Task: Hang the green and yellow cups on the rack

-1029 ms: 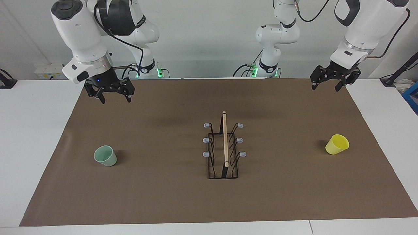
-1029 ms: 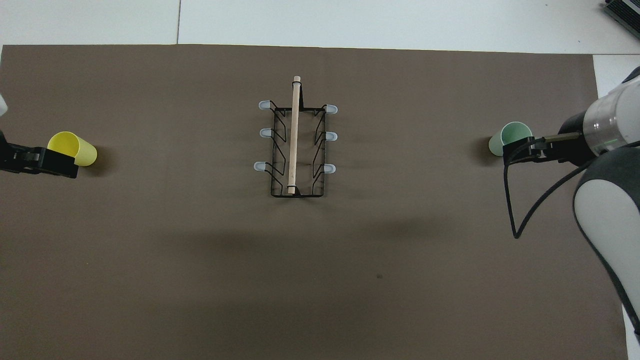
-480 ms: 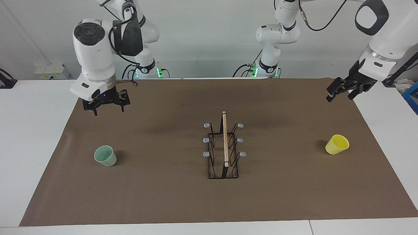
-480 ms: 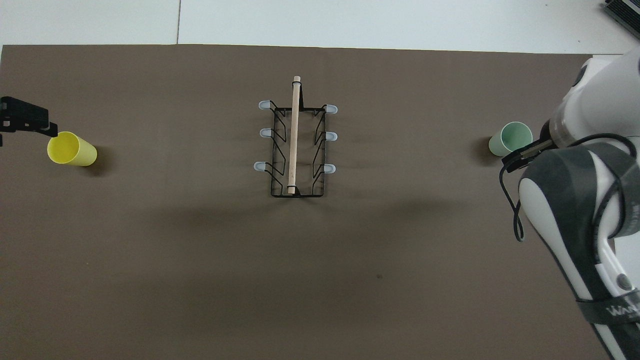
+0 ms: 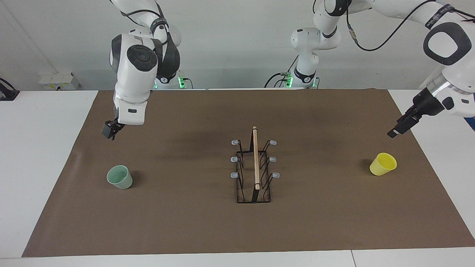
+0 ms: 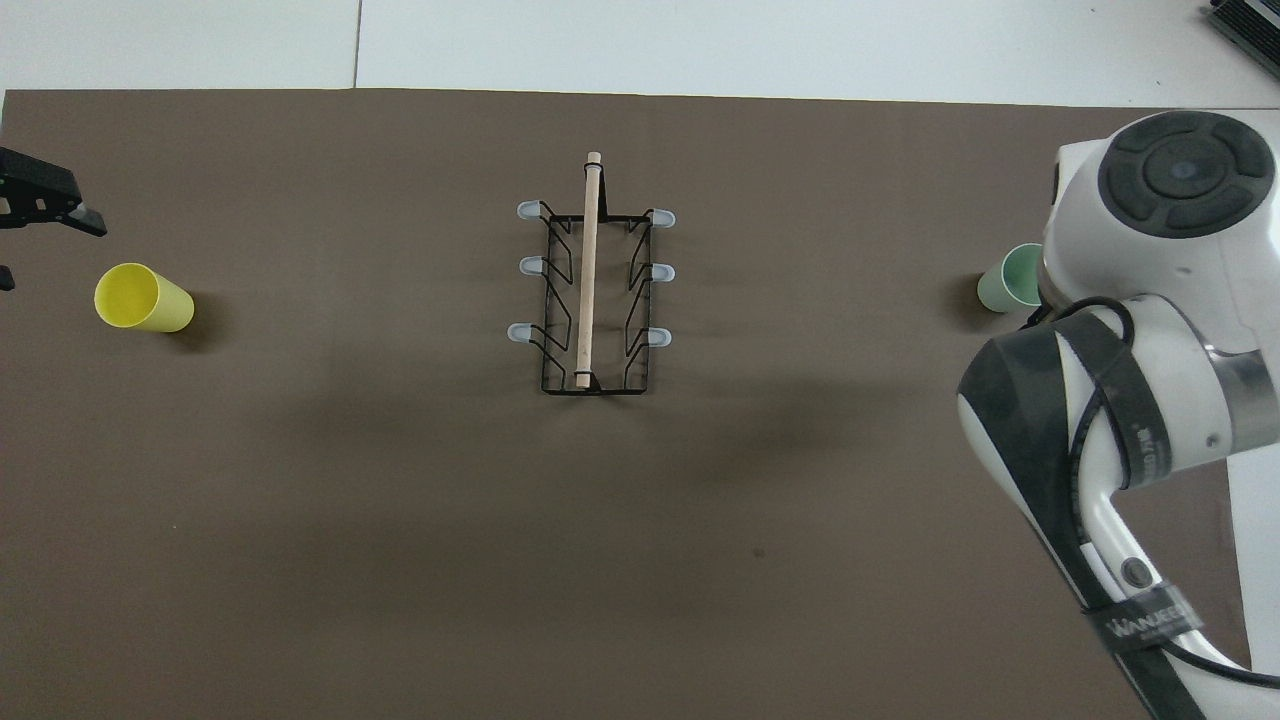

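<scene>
Brown mat (image 5: 207, 222) covers the table; the black wire rack (image 5: 254, 168) stands mid-mat, its bar running near to far, all pegs bare. Green cup (image 5: 119, 177) lies toward the right arm's end, yellow cup (image 5: 383, 164) toward the left arm's, each farther from the robots than the gripper above it. Right gripper (image 5: 110, 130) hangs over the mat near green, released, empty. Left gripper (image 5: 400, 127), likewise released, hangs near yellow. Judgement: each arm takes its nearer cup.

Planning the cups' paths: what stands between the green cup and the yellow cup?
Only the rack stands between green cup and yellow cup; the remainder is bare mat, plain in both views.
</scene>
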Controlling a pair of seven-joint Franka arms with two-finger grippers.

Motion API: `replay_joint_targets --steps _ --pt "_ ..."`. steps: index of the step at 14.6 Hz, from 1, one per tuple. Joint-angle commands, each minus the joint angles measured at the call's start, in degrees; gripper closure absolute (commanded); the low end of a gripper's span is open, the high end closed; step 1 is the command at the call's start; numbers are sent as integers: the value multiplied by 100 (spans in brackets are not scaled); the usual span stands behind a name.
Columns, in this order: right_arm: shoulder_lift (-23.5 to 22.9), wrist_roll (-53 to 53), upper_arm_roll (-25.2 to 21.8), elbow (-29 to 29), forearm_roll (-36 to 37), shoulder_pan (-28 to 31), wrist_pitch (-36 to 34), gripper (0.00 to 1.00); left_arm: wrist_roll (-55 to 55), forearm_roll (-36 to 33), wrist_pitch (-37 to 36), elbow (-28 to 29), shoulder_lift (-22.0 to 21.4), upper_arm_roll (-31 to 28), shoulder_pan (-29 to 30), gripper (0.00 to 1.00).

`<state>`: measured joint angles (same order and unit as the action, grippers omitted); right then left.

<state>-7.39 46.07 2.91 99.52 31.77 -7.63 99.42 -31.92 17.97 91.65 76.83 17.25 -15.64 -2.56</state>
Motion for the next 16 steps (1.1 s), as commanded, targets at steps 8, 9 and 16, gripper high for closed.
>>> replay_joint_targets --steps 8,9,16 --pt "-974 183 25 252 1823 -431 965 0 -1790 1401 644 -668 1605 -554 589 0" --pt "-1114 96 25 217 1894 -571 957 0 -1922 1402 714 -739 1763 -554 677 0" --pt "-1941 -932 16 226 2642 -801 1211 0 -2880 1551 1197 -767 2449 -502 1126 0"
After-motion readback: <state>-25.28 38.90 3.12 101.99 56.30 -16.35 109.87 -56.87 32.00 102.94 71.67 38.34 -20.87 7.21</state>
